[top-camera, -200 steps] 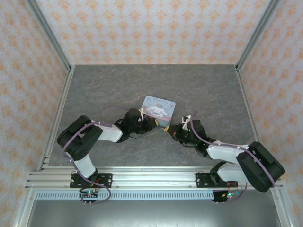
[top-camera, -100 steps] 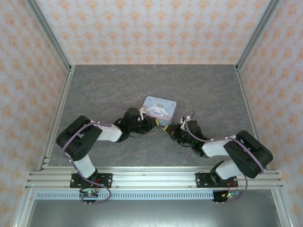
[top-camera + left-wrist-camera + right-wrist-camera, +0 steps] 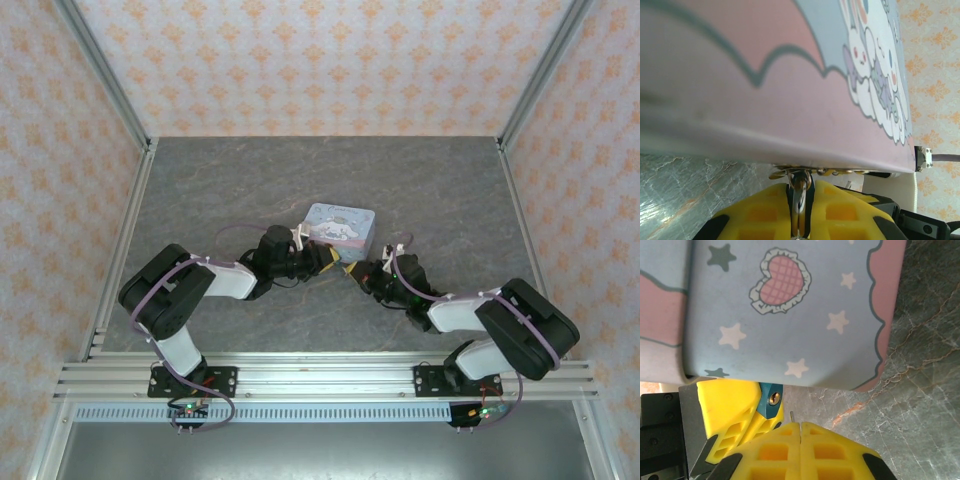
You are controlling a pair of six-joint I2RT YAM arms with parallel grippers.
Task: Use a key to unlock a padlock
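Observation:
The tiny teal padlock (image 3: pixel 771 400) sits at the near edge of the pastel cartoon box (image 3: pixel 338 228), its brass keyhole facing my right wrist camera. My left gripper (image 3: pixel 328 261) is shut on it; in the left wrist view its yellow fingers (image 3: pixel 765 210) clamp the shiny metal shackle (image 3: pixel 799 197) just under the box rim. My right gripper (image 3: pixel 800 426) is shut on the key, and only the key's thin tip (image 3: pixel 791 416) pokes out. The tip lies slightly right of and below the keyhole, not touching it. In the top view my right gripper (image 3: pixel 356 274) meets the left one.
The pink-and-blue box (image 3: pixel 790 305) stands close behind both grippers. Grey marbled tabletop (image 3: pixel 300 180) spreads around it, fenced by aluminium rails (image 3: pixel 120 250) and patterned walls. The left gripper's yellow finger (image 3: pixel 730 410) stands just left of my right fingers.
The right arm has folded its elbow inward and carried the gripper a little left toward the padlock. The left gripper has turned slightly, still holding the padlock.

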